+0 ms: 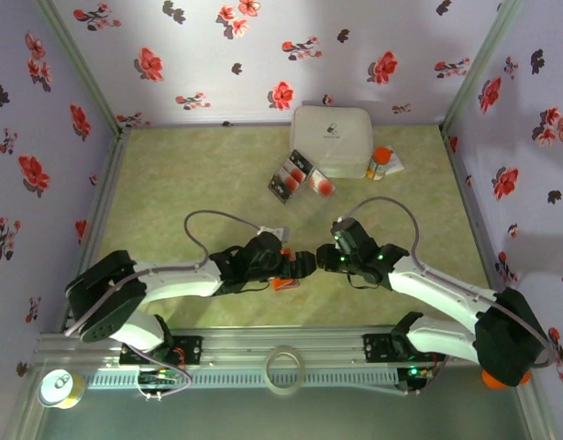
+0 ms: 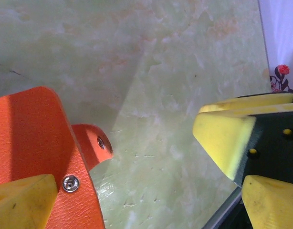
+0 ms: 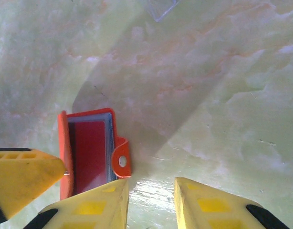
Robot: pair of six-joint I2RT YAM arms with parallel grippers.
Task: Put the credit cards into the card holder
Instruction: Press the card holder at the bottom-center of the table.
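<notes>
The orange card holder (image 1: pixel 283 280) lies open on the table under my left gripper. In the right wrist view the card holder (image 3: pixel 89 152) shows a red inside, clear sleeves and a snap tab. My left gripper (image 1: pixel 280 264) is open wide. Its left finger (image 2: pixel 25 200) rests against the holder's raised orange cover (image 2: pixel 36 138). My right gripper (image 3: pixel 151 205) is open just right of the tab, with bare table between its fingers. A right fingertip (image 2: pixel 225 140) shows across from the cover. The credit cards (image 1: pixel 296 177), black and white with red blotches, lie far back by a white box.
The white rounded box (image 1: pixel 332 139) and an orange-capped pill bottle (image 1: pixel 380 161) stand at the back. A clear plastic piece (image 3: pixel 158 9) lies beyond the holder. A tape ring (image 1: pixel 286 368) and a yellow roll (image 1: pixel 60 387) sit on the front rail. Flowered walls close three sides.
</notes>
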